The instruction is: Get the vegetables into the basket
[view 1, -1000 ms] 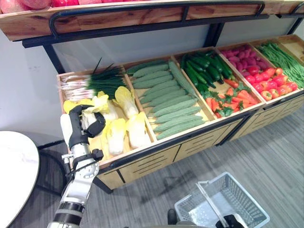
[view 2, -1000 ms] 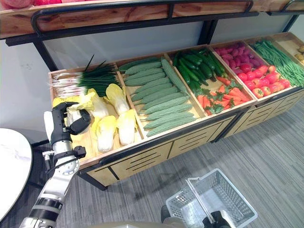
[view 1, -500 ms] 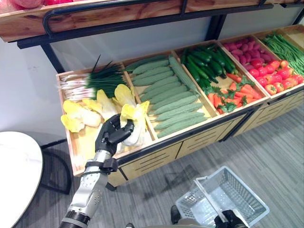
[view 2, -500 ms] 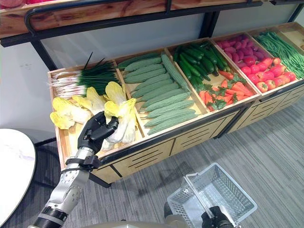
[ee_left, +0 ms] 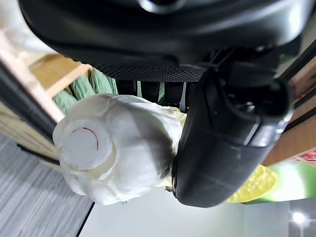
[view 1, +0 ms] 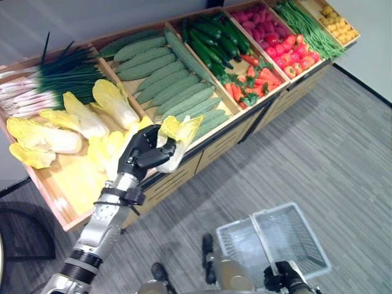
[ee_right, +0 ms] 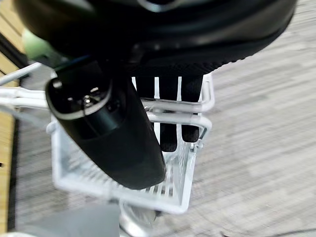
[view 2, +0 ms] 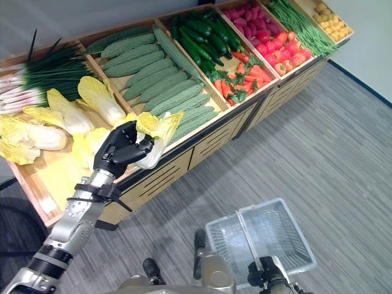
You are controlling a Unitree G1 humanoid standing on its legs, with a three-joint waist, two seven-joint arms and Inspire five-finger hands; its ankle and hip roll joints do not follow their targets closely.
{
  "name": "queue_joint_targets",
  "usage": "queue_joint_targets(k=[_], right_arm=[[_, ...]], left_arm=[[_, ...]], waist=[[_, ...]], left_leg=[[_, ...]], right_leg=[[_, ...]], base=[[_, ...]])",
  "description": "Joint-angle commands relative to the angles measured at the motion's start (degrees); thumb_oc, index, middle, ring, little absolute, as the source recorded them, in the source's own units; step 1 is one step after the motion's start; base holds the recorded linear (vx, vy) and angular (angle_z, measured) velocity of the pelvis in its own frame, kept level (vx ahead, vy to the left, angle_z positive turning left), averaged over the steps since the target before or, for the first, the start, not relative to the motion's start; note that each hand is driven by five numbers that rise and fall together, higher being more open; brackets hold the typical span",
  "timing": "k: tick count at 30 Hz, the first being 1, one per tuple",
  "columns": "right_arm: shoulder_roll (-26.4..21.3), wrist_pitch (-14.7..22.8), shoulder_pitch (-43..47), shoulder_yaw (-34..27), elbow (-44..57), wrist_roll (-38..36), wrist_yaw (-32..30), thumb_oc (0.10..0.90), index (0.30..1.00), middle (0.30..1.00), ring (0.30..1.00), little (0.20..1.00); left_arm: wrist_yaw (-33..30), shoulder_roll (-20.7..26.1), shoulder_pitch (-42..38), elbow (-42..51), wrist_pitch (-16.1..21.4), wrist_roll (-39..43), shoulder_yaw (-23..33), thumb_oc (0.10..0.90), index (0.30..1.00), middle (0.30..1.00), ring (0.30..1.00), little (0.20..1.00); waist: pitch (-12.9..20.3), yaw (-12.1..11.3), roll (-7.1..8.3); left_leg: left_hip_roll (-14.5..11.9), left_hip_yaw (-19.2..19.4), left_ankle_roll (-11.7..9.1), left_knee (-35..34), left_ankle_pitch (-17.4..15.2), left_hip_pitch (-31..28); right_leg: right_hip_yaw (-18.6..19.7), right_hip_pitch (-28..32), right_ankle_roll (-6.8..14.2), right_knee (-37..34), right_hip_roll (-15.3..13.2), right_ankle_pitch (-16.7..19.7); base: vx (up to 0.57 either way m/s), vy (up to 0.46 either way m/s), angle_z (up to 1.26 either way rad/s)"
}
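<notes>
**Left wrist view: cabbage in the grip, basket waiting**

Left wrist view shows my left robot hand [view 1: 144, 152] with fingers and thumb curled round the pale stem end of a napa cabbage [view 1: 174, 136], its cut base facing the camera. From the head cameras I see the cabbage held above the near edge of the leftmost crate [view 1: 46, 190] of the wooden display stand, leafy yellow tip pointing right. The white wire basket [view 1: 288, 242] hangs low on the right over the grey floor, well apart from the cabbage; my right robot hand [ee_right: 168, 116] has its fingers curled round the basket's handle.

I judge the cabbage light for its bulk, firm at the stem and soft and loose at the leaves, so the stem is the right place to hold; squeezing the leafy end would crush or tear it. It may swing a little as I carry it.

Half a second ago the hand sat over the crate among the other cabbages; now it has moved sideways toward the stand's edge. The camera has also swung, so the stand looks shifted.
</notes>
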State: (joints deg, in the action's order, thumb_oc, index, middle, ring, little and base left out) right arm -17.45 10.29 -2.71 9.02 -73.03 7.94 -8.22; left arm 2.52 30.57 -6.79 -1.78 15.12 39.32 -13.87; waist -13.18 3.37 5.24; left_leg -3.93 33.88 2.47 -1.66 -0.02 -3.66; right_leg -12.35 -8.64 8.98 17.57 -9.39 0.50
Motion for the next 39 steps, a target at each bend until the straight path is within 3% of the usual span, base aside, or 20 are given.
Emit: queue_joint_targets(k=[1,3,7,13,18,19,21,24,29,33,39], right_arm=[[-2.81,1.36,-1.48,2.45,-1.29,-1.92,-0.63,0.400,0.300,0.300,0.300,0.300],[-2.85,1.43,-1.90,2.43,-0.84,-1.74,-0.59,0.400,0.300,0.300,0.300,0.300],[-3.52,1.43,-2.28,2.03,-0.81,-2.05,-0.90,0.400,0.300,0.300,0.300,0.300],[-4.88,1.50,-3.59,0.84,-0.28,-3.08,-1.10,0.400,0.300,0.300,0.300,0.300],[-6.17,1.63,-3.75,-0.74,0.02,-5.09,-2.25,0.400,0.300,0.300,0.300,0.300],[-6.54,1.68,-3.52,-0.74,-0.03,-5.21,-2.33,0.400,0.300,0.300,0.300,0.300],[-7.66,1.35,-1.82,-0.29,-0.97,-4.98,-2.56,0.400,0.300,0.300,0.300,0.300],[-8.30,1.24,0.10,0.66,-1.78,-4.74,-2.88,0.400,0.300,0.300,0.300,0.300],[-8.77,1.46,0.94,1.21,-2.59,-3.87,-2.83,0.400,0.300,0.300,0.300,0.300],[-8.30,1.58,0.00,1.07,-2.90,-3.62,-2.21,0.400,0.300,0.300,0.300,0.300],[-6.47,1.33,-0.83,0.72,-3.33,-3.39,-1.63,0.400,0.300,0.300,0.300,0.300]], left_arm=[[1.75,0.38,-3.07,10.41,7.59,-0.95,2.88,0.400,0.300,0.300,0.300,0.300],[1.81,-0.23,-2.47,10.05,7.36,-0.90,3.56,0.400,0.300,0.300,0.300,0.300],[1.49,-1.58,-2.26,9.74,7.49,-0.21,3.67,0.400,0.300,0.300,0.300,0.300],[2.28,-3.08,-2.99,9.74,7.24,1.27,2.18,0.400,0.300,0.300,0.300,0.300],[2.43,-4.33,-5.53,8.74,7.13,2.37,-0.25,0.400,0.300,0.300,0.300,0.300],[2.49,-4.48,-5.88,8.62,7.20,2.32,-0.58,0.400,0.300,0.300,0.300,0.300],[1.85,-4.75,-5.90,9.08,7.47,1.60,-0.85,0.400,0.300,0.300,0.300,0.300],[1.28,-4.77,-5.21,9.54,7.96,0.75,0.12,0.400,0.300,0.300,0.300,0.300],[1.03,-4.59,-5.01,9.66,8.95,0.37,0.73,0.400,0.300,0.300,0.300,0.300],[1.64,-4.36,-4.48,9.82,8.70,0.64,0.45,0.400,0.300,0.300,0.300,0.300],[2.33,-2.54,-3.98,9.47,8.99,0.53,-0.25,0.400,0.300,0.300,0.300,0.300]], waist=[[6.76,-1.48,-0.15],[7.50,-1.26,-0.21],[8.35,-0.44,-0.68],[8.35,0.82,-2.15],[7.49,1.76,-3.78],[7.09,1.64,-3.75],[6.29,0.01,-3.93],[5.54,-2.03,-3.19],[5.11,-2.77,-3.67],[5.72,-2.53,-3.90],[6.99,-2.01,-2.65]], left_leg=[[-0.42,-5.90,-3.63,-1.91,-3.28,-3.28],[-0.76,-4.82,-4.08,-1.17,-3.41,-3.85],[-1.81,-4.11,-5.56,-1.32,-2.09,-4.23],[-3.93,-3.95,-6.89,-0.85,0.87,-3.68],[-7.45,-5.69,-9.62,3.88,3.19,-1.33],[-7.89,-7.11,-10.01,6.11,3.27,-0.38],[-6.11,-16.43,-10.20,9.53,4.47,2.62],[-2.89,-28.29,-8.43,6.73,1.87,5.77],[-4.13,-34.07,-8.86,3.03,5.55,8.58],[-3.87,-31.83,-8.51,2.34,4.59,6.75],[-0.90,-26.62,-6.17,2.03,1.23,3.98]], right_leg=[[4.29,2.24,1.97,-6.35,-2.17,5.22],[2.99,3.79,1.24,-9.06,-1.08,2.74],[2.98,6.46,0.30,-13.79,1.16,1.62],[2.17,6.90,-1.81,-13.59,2.83,0.34],[2.30,8.16,-4.09,-13.98,4.93,-1.39],[2.57,8.34,-4.43,-14.08,5.32,-1.58],[4.99,8.47,-5.07,-14.29,6.10,-1.69],[10.37,8.22,-4.62,-13.95,5.87,-1.51],[14.69,8.38,-4.30,-13.50,5.81,-1.82],[16.08,9.28,-3.88,-13.38,5.08,-2.51],[20.15,8.71,-1.05,-13.46,1.53,-1.20]], base=[[0.11,-0.012,-0.20],[0.10,-0.136,-0.24],[0.07,-0.166,-0.22],[0.01,-0.161,-0.19],[-0.01,-0.214,0.05],[0.01,-0.157,0.14],[0.02,-0.084,-0.18],[0.06,0.016,-0.64],[0.09,0.085,-0.68],[0.10,0.168,-0.58],[0.08,0.257,-0.39]])
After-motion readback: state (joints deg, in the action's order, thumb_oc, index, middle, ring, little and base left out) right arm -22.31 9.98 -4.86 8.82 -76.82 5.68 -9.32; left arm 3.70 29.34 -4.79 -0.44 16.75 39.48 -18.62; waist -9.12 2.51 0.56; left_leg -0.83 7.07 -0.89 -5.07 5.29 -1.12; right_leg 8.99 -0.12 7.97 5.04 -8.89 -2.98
